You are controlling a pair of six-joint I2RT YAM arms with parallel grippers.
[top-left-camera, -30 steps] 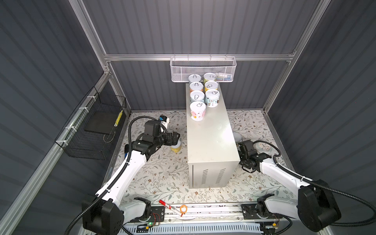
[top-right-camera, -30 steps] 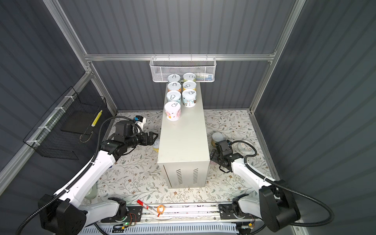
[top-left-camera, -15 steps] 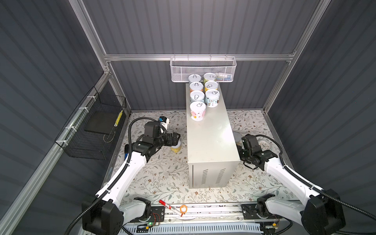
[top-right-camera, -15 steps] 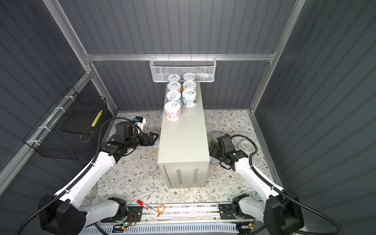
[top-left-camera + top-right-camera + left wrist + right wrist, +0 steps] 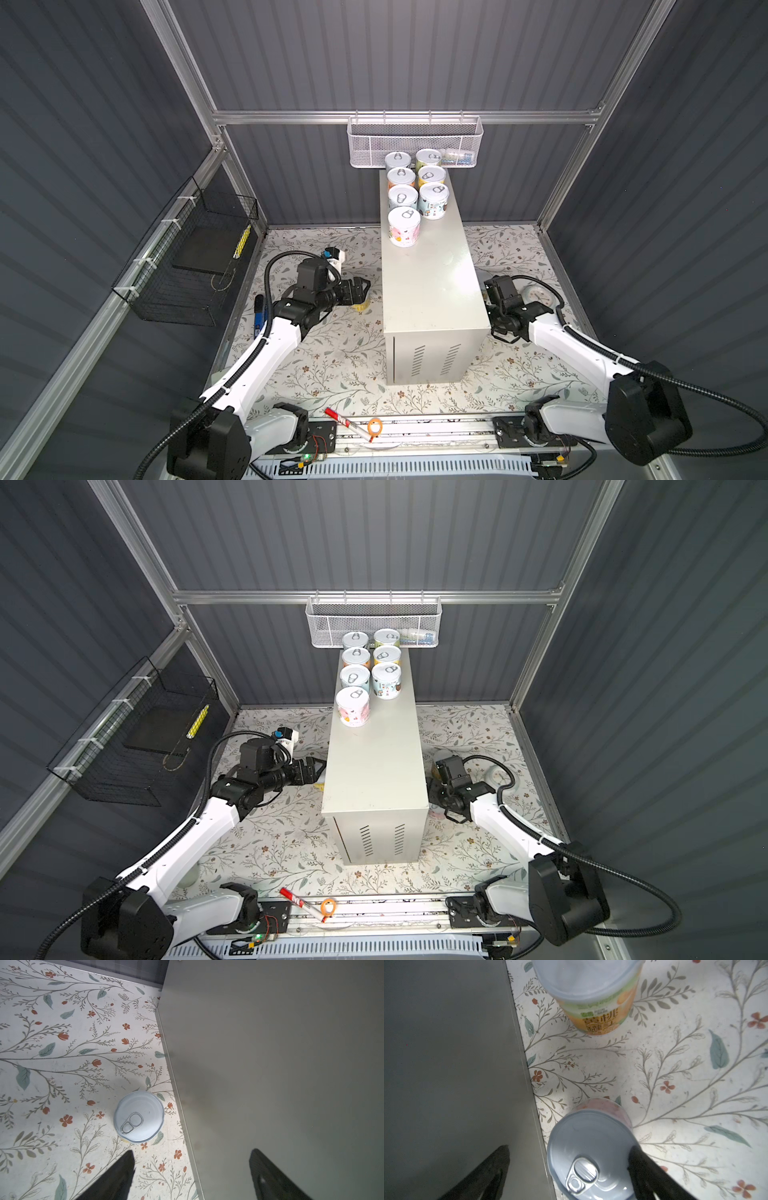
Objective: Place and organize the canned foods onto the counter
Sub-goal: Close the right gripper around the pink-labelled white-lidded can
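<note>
The counter [image 5: 432,286] is a long cream box in the middle of the floral floor. Several canned foods [image 5: 404,226] stand in two rows at its far end. My left gripper [image 5: 360,291] hangs open beside the counter's left wall. A yellow-labelled can [image 5: 138,1117] stands on the floor just beyond its fingertips. My right gripper [image 5: 569,1155] is open by the counter's right wall [image 5: 446,1064]. It hovers over a pink can [image 5: 591,1157], with one finger [image 5: 650,1174] overlapping the lid's rim. An orange-labelled can [image 5: 600,1009] stands farther on.
A white mesh basket [image 5: 415,141] hangs on the back wall above the cans. A black wire basket [image 5: 187,257] is on the left wall. A white clock-like disc [image 5: 536,295] lies right of the right arm. A red marker [image 5: 347,422] and an orange ring [image 5: 375,426] lie at the front rail.
My right gripper has moved along the counter's right side toward the back wall. The left gripper has stayed almost where it was, open over the yellow can.
</note>
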